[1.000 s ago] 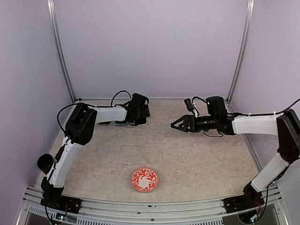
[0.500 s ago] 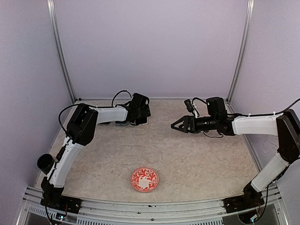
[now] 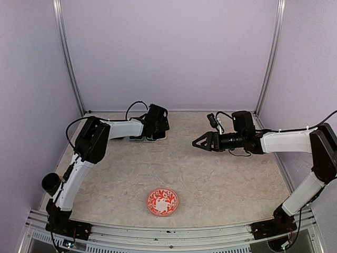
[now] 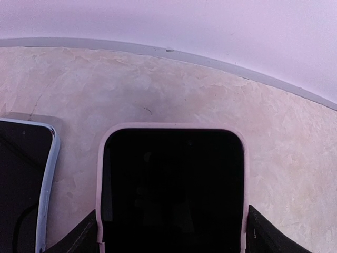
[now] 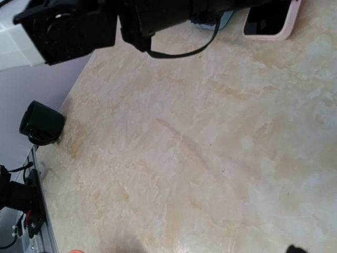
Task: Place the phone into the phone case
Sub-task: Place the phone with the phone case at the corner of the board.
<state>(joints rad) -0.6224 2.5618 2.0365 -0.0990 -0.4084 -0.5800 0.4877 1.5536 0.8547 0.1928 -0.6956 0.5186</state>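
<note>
Phone [image 4: 174, 190] sits inside the pink case [image 4: 171, 126] by the far wall [image 4: 210, 31], left gripper [image 4: 174, 237] straddling it, seemingly to steady it (whether clamped cannot be told); right gripper [image 3: 201, 141] hovers agape, well clear

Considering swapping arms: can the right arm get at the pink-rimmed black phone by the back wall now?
Probably not cleanly. The marble-look table between them is bare, but the left gripper hangs over the pink-rimmed black phone with a finger at each side, leaving the right gripper little to grab.
</note>
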